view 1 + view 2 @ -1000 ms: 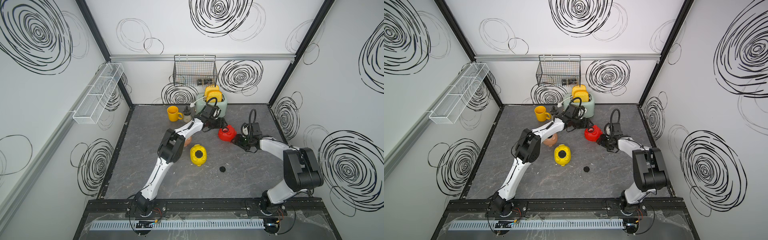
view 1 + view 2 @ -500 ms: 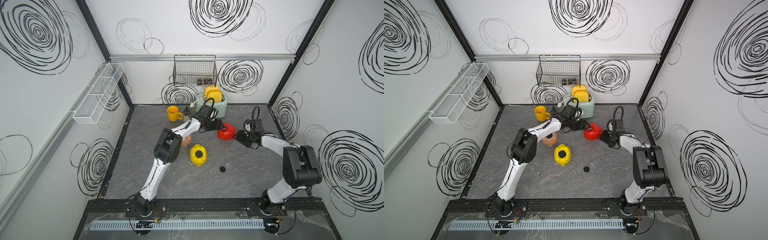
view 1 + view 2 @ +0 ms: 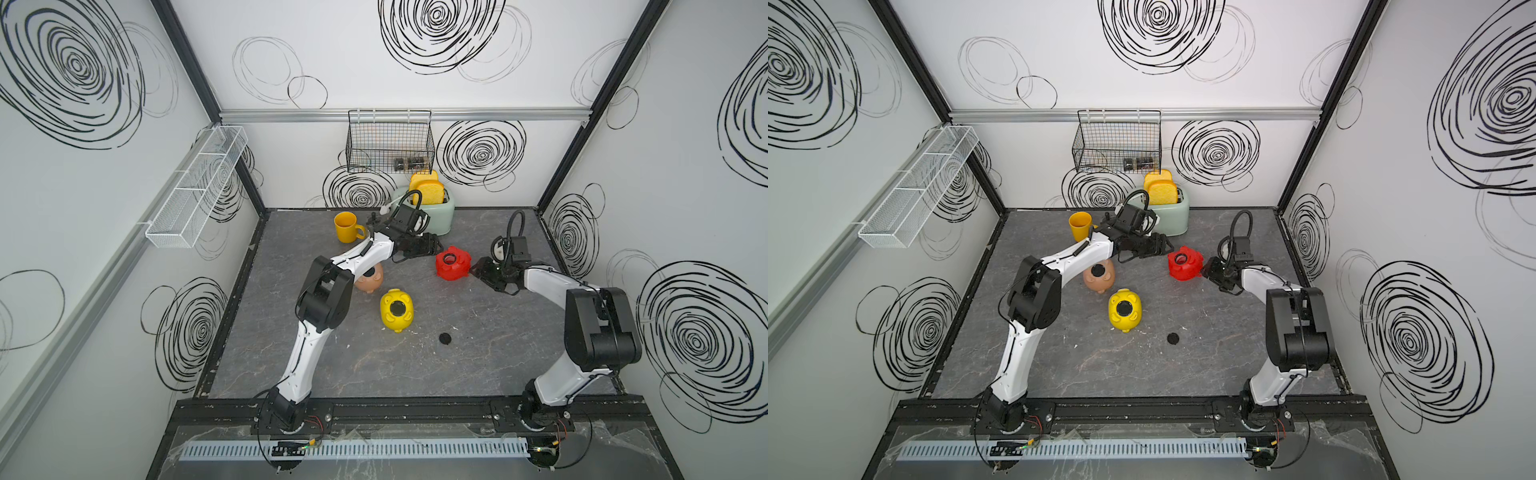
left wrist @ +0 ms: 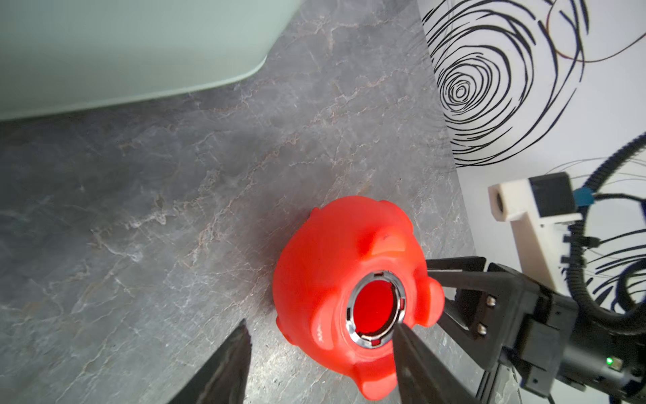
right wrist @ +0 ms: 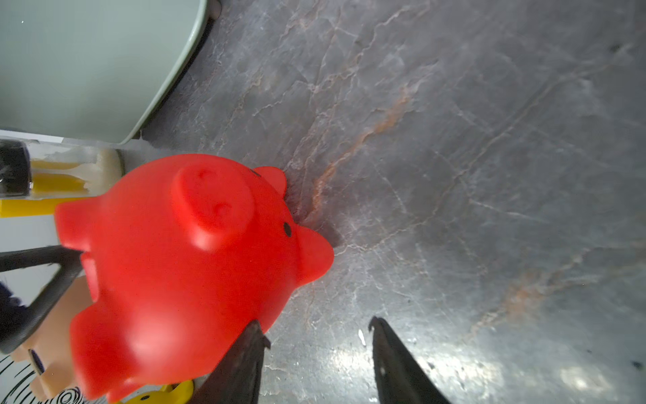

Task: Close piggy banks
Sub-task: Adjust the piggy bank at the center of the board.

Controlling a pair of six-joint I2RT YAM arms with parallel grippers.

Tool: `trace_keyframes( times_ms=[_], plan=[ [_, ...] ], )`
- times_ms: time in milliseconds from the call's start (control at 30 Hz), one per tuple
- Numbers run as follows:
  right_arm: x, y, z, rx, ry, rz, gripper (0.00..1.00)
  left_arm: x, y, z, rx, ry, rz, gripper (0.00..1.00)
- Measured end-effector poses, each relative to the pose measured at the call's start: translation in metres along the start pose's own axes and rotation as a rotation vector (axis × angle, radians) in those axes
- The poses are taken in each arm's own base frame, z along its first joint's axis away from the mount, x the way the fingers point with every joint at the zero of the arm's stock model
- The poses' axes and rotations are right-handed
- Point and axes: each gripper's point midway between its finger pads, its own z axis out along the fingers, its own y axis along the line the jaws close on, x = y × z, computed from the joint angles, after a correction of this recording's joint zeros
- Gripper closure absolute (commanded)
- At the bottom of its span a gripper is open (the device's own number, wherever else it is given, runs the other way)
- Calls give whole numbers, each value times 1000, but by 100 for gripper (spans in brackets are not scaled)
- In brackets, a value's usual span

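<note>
Left claw (image 3: 435,249) is spread and empty, with its tips just beside the red pig (image 3: 453,264). In the left wrist view one finger (image 4: 412,363) overlaps the rim of the belly hole (image 4: 375,311). Right claw (image 5: 314,321) is also spread and empty, one finger (image 5: 244,360) against the pig's flank below the snout (contact likely, can't swear to it). The pig lies belly-up near the back of the table (image 3: 478,374), hole unplugged. The loose black plug (image 3: 445,338) sits well apart, nearer the arm bases. Yellow pig (image 3: 397,309) and pink pig (image 3: 1098,278) each show a black disc in the belly, so I judge red is the last one.

How I'd run it: I brace the pig with the right claw and don't shove (glossy and round, probably rolls or skates). I keep the hole facing up. I send the left claw for the plug and pinch it by the edge. Then I bring it flat over the ring and press straight down, with a twist if the tabs need it. Main risk I see is the pig tipping mid-press.
</note>
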Motion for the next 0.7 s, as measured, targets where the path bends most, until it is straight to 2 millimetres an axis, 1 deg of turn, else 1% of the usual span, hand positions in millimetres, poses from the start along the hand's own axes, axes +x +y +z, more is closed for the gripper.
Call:
trace_keyframes(
  times_ms=[100, 167, 300, 400, 600, 700],
  plan=[
    [2, -5, -1, 19, -6, 19, 47, -8, 0, -2, -12, -36, 15, 32],
    [0, -6, -1, 27, -13, 26, 47, -10, 2, -2, -27, -48, 16, 32],
    [1, -8, 0, 36, -17, 35, 47, -18, 5, 3, -41, -70, 20, 33],
    [1, -7, 0, 41, -20, 38, 47, -20, 12, 14, -49, -76, 21, 33],
    [3, -6, 2, 49, -20, 38, 47, -9, 33, 44, -83, -50, 11, 33],
    [1, -7, 4, 55, -20, 39, 47, -4, 36, 52, -89, -38, 10, 33]
  ],
)
